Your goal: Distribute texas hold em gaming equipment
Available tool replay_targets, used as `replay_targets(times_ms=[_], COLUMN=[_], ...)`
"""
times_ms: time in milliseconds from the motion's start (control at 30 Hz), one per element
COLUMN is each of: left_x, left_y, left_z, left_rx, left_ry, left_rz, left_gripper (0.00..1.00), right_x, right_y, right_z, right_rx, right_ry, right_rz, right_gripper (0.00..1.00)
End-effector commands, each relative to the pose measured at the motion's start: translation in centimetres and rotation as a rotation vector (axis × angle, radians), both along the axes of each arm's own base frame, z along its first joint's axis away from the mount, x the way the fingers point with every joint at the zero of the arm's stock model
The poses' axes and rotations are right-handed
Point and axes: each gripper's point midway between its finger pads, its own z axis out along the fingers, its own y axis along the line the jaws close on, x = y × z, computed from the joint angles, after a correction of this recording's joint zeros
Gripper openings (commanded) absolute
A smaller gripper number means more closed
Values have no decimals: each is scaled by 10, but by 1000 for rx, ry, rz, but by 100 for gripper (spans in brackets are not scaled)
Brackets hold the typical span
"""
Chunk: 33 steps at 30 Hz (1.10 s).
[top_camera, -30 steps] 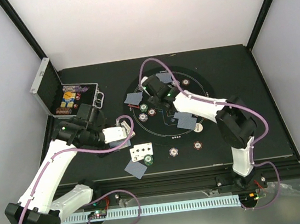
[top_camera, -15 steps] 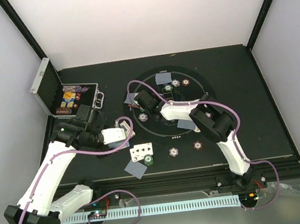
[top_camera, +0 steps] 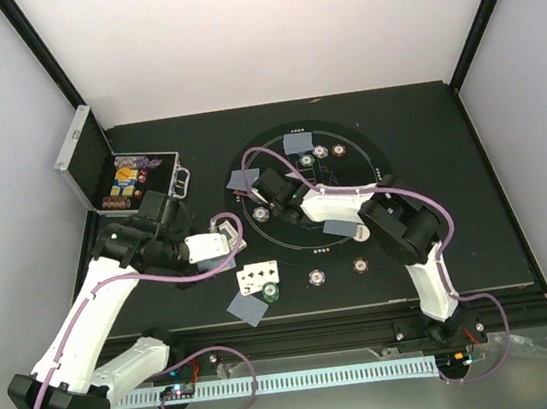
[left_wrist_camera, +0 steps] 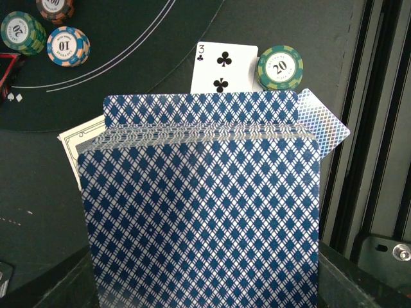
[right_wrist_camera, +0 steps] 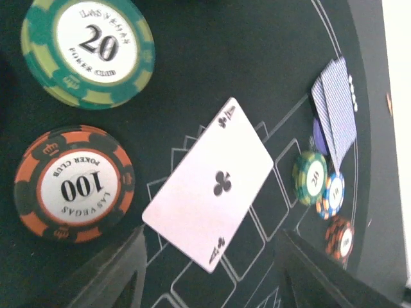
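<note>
Cards (top_camera: 298, 143) and chips (top_camera: 315, 278) are lying spread over the round black mat (top_camera: 374, 166) in the top view, with an open silver case (top_camera: 98, 177) standing at the worktop's (top_camera: 447, 141) far left. The left end effector (top_camera: 220, 242) is hovering just left of the mat, gripping a deck of cards (top_camera: 219, 262). A face-up card (top_camera: 258, 276) and a green chip (top_camera: 270, 291) are lying just beside it at the mat's near-left edge. The right end effector (top_camera: 269, 187) is hanging over the mat's left half, near a face-down card (top_camera: 244, 179) at the rim. In the left wrist view the deck (left_wrist_camera: 199, 212) is filling most of the frame, showing blue diamond backs, with dark finger shapes appearing only at the bottom corners. Past its top edge the face-up card (left_wrist_camera: 223, 67) is reading as the three of clubs, with the green chip (left_wrist_camera: 280, 66), marked 20, just beside it on the right. In the right wrist view the fingers (right_wrist_camera: 109, 276) are standing apart with nothing clamped, so this end effector (right_wrist_camera: 210, 256) is open. An ace of clubs (right_wrist_camera: 215, 186) is lying face up and flat on the mat, its near corner pointing into the gap between the fingers. A 100 chip (right_wrist_camera: 74, 183) is sitting just beside the ace's left corner and a 20 chip (right_wrist_camera: 87, 51) is lying beyond that, apart from the card.
</note>
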Motion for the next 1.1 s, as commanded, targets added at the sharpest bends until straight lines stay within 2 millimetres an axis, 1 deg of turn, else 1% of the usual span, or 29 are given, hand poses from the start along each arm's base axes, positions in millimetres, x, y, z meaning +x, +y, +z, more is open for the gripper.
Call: replay_targets(times_ms=[0, 100, 200, 267, 300, 367, 467, 500, 567, 667, 733, 767, 800, 867, 900, 933, 1000, 1067], left_x=[2, 2, 2, 1, 1, 1, 0, 0, 0, 0, 0, -1, -1, -1, -1, -1, 0, 0], left_y=[-1, -2, -2, -3, -3, -3, -5, -5, -7, -7, -7, -7, -7, -7, -7, -7, -7, -8], left_z=[15, 15, 15, 17, 17, 17, 18, 18, 19, 22, 22, 22, 22, 21, 21, 21, 21, 21], left_rx=[-9, -12, -16, -20, -23, -27, -34, -36, -43, -51, -52, -52, -54, -53, -52, -52, -52, -53], left_ry=[-37, -35, -34, -38, -38, -38, -40, -39, -42, -50, -54, -55, -57, -58, -61, -61, -65, -64], left_rz=[-10, -8, -7, -9, -9, -11, -18, -21, -24, -27, -28, -29, -31, -33, -35, -35, -36, -38], left_gripper=[1, 1, 2, 2, 2, 2, 2, 2, 2, 1, 2, 2, 2, 2, 2, 2, 2, 2], right_x=[-8, -7, -6, -7, -8, -12, -15, -14, -5, 1, -8, -15, -26, -52, -67, -77, -103, -128], right_y=[1, 0, -3, -7, -10, -16, -23, -26, -37, -47, -43, -37, -28, -9, -1, 6, 21, 38], right_z=[37, 65, 105, 133, 151, 171, 194, 198, 203, 200, 196, 194, 195, 197, 192, 194, 189, 179], right_rx=[97, 177, 298, 434, 513, 666, 910, 983, 1095, 1223, 1245, 1255, 1282, 1354, 1377, 1405, 1396, 1383], right_ry=[-13, -49, -94, -112, -119, -94, 16, 66, 155, 348, 431, 466, 524, 639, 701, 734, 798, 876], right_rz=[-25, -67, -130, -209, -242, -308, -395, -421, -483, -505, -498, -491, -459, -387, -368, -358, -350, -347], right_gripper=[63, 74, 88, 97, 100, 100, 100, 100, 100, 100, 100, 100, 100, 100, 100, 100, 98, 95])
